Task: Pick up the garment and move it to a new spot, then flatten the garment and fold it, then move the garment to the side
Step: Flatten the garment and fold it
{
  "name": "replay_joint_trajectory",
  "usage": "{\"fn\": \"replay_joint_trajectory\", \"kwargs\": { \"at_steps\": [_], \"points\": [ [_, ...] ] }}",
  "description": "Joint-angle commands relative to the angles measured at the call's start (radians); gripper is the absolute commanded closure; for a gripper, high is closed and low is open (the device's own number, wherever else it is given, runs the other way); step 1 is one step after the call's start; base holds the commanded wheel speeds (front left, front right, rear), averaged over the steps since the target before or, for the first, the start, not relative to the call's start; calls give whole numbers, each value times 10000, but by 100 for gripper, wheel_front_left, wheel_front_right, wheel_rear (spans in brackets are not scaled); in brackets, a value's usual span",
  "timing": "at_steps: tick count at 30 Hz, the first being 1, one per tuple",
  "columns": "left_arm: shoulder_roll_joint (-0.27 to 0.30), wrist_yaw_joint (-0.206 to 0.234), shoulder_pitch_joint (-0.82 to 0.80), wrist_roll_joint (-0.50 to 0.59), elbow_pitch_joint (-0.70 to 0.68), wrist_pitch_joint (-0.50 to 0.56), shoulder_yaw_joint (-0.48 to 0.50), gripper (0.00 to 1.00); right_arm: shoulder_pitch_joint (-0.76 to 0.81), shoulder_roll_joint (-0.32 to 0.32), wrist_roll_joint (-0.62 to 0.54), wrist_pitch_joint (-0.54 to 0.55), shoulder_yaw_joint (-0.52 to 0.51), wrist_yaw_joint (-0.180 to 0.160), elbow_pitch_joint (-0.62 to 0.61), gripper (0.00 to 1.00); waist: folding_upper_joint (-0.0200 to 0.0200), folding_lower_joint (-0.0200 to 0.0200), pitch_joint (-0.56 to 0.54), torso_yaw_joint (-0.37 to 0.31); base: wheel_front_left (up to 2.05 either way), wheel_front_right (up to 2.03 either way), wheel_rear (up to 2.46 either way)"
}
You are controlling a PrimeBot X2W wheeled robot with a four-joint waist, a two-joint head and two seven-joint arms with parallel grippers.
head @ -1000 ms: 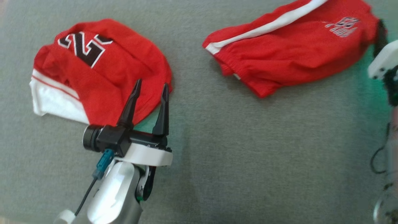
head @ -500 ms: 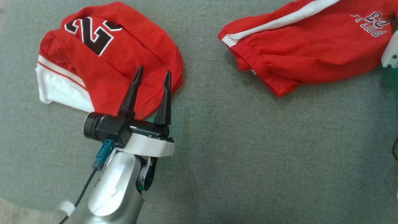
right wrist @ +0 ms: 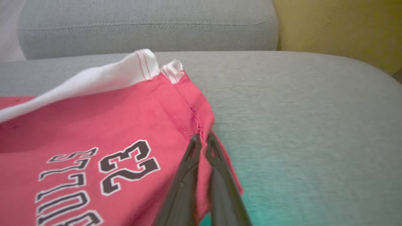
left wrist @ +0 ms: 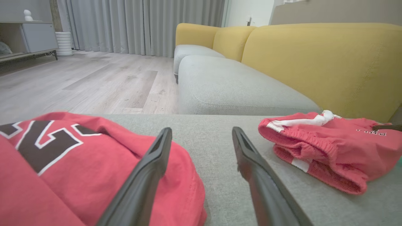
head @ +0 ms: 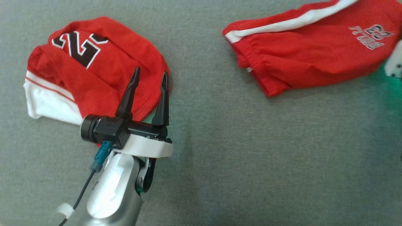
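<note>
- Red jersey (head: 94, 72): crumpled heap under and to the left of the left gripper's fingertips. Nothing grips it, and I don't read it as this step's item.
- Left gripper (head: 150, 71): fingers spread, nothing between them. Left finger sits over the jersey's edge, right finger over its rim by bare fabric. Best lifted clear so it doesn't snag that heap.
- Grey seat cushion (head: 238, 150): bare stretch to the right of the left gripper, between the two garments. I'd judge it the obvious drop zone.
- Red shorts (head: 307, 53): the garment in hand, well apart to the right of the left gripper. Bunched, gathered elastic end toward that gripper, printed end at the right gripper.
- Right gripper (right wrist: 203, 136): fingers pressed together, pinching the shorts at the hem seam. The bite looks thin and close to the edge, so slip-out is the risk. Lift slowly and high enough that the trailing end clears the cushion, then carry it over the bare stretch. Lay it down before opening.
</note>
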Motion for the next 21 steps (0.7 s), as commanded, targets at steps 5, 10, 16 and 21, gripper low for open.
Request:
{"fn": "replay_joint_trajectory", "kwargs": {
  "at_steps": [5,10,16,21],
  "points": [
    [86,-52,169,149,-221,-53,423,0,605,-868,252,-320,-252,-9,-137,100,0,0,-494,-339,0,0,0],
    [86,-90,386,201,-245,-53,535,0,1175,-1303,193,-642,-923,-9,-32,100,0,0,-715,-436,0,0,0],
    [86,-173,545,325,-216,-53,691,0,1330,-1144,287,-1148,-1405,-9,-115,100,0,0,-847,-431,0,0,0],
    [86,-195,662,386,-149,-53,766,0,1320,-714,359,-1565,-1275,-9,-301,100,0,0,-1192,-445,0,0,0]
  ]
}}
